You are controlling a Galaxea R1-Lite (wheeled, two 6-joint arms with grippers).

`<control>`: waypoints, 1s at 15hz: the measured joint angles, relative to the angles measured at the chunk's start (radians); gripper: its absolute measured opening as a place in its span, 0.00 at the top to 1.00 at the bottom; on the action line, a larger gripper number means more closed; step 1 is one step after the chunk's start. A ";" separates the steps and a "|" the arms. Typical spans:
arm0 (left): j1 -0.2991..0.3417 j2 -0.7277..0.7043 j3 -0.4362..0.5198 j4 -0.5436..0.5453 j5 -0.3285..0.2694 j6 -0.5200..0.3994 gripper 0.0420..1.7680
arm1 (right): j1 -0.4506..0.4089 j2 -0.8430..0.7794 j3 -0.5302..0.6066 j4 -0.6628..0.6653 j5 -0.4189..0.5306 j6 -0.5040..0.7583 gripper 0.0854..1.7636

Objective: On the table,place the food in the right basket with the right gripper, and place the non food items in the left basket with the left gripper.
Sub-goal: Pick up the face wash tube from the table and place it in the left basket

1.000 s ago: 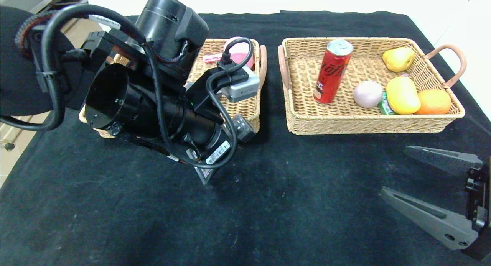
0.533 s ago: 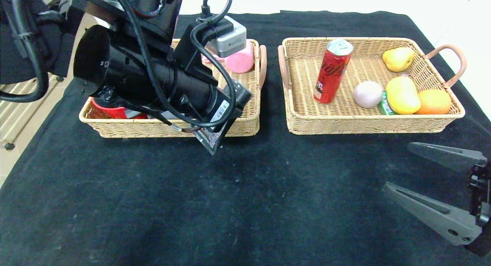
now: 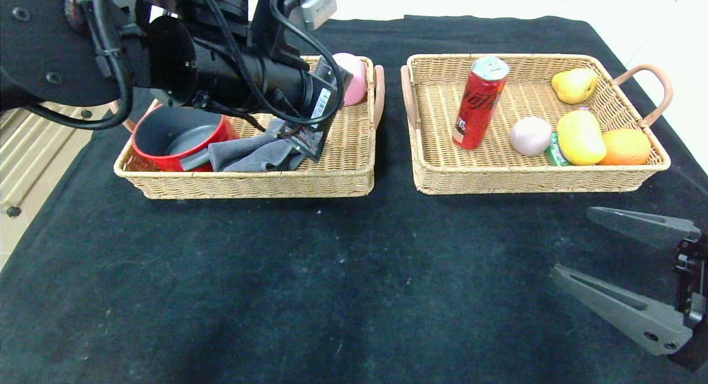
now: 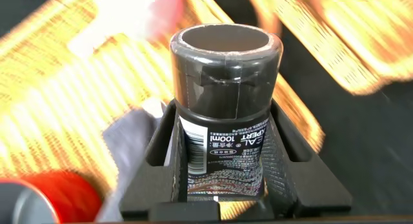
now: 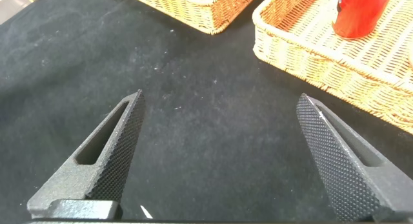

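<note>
The dark bottle (image 4: 225, 114) is clamped in the left gripper (image 4: 226, 159) above the left basket (image 3: 249, 180), toward its 3 o'clock end; released from here it could topple onto the grey cloth (image 3: 251, 153). The right gripper (image 3: 636, 273) hangs spread apart at 4 o'clock

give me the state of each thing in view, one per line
left gripper: shut on the black bottle, above the left basket
black bottle: held, not yet released
right gripper: open, empty, low over the table
left basket: holds red pot, grey cloth, pink item
red pot: upright
grey cloth: crumpled
right basket: holds can and fruit
red can: upright, unopened
</note>
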 joint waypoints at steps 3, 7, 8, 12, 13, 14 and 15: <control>0.017 0.058 -0.027 -0.095 0.028 0.011 0.61 | -0.001 -0.001 0.000 0.000 0.000 0.000 0.03; 0.046 0.116 -0.038 -0.162 0.040 0.067 0.61 | -0.001 -0.003 0.000 0.000 0.000 -0.001 0.03; 0.053 0.127 -0.039 -0.197 0.043 0.073 0.61 | -0.001 -0.003 0.000 0.000 0.000 -0.001 0.03; 0.059 0.143 -0.039 -0.202 0.056 0.076 0.49 | -0.001 -0.003 0.002 0.000 0.000 -0.002 0.03; 0.059 0.144 -0.039 -0.201 0.058 0.076 0.44 | -0.001 -0.003 0.002 0.000 0.000 -0.002 0.03; 0.059 0.144 -0.038 -0.201 0.059 0.075 0.39 | -0.001 -0.003 0.002 0.000 0.000 -0.002 0.03; 0.059 0.145 -0.038 -0.201 0.059 0.075 0.35 | -0.001 -0.003 0.002 0.000 0.001 -0.002 0.03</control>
